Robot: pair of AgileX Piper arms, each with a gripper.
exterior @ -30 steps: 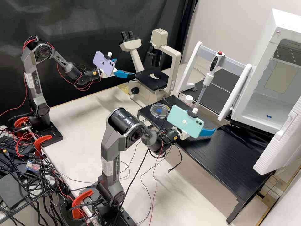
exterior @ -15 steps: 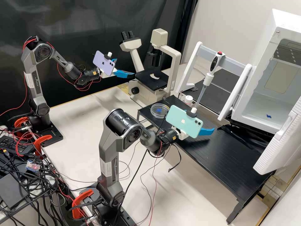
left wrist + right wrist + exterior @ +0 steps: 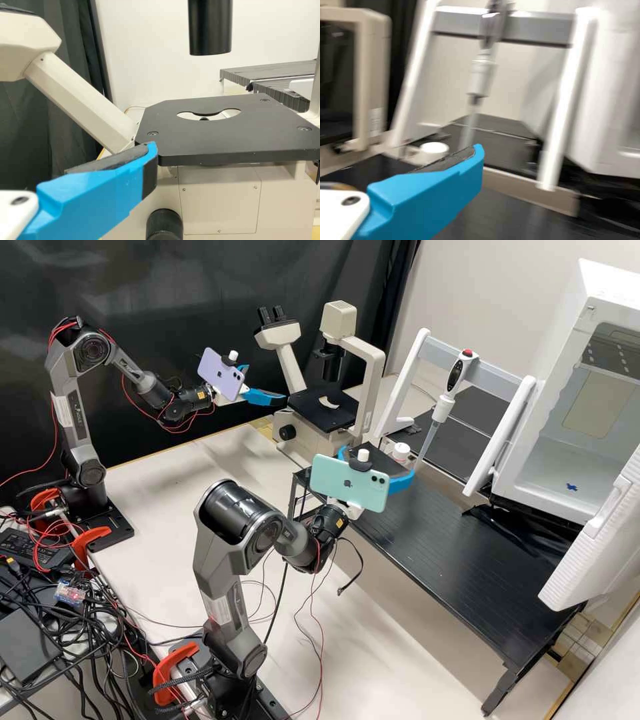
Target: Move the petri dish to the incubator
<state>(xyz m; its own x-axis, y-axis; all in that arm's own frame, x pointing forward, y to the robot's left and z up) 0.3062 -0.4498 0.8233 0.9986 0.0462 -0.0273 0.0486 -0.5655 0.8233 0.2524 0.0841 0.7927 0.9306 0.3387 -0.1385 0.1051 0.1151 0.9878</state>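
Dish, one, judged behind the teal phone (image 3: 363,491) on the counter (image 3: 467,560), exact bearing from jaws undeterminable; right gripper (image 3: 377,460), nearer, jaws wide apart, apparently empty; left gripper (image 3: 267,383), likewise spread, apparently empty, beside microscope (image 3: 321,410).

A cream microscope (image 3: 310,441) with a flat black stage (image 3: 333,419) and twin eyepieces (image 3: 272,315) stands near a black curtain (image 3: 167,280). In the left wrist view, the stage has a rounded opening (image 3: 209,116) beneath a black tube (image 3: 210,27). A pipette (image 3: 443,407) with a red button (image 3: 469,353) hangs tip down from a white-legged rack (image 3: 405,377); a small white cap (image 3: 401,451) sits near its tip. Tangled cables (image 3: 93,633) lie past the edge of the pale counter (image 3: 177,487).
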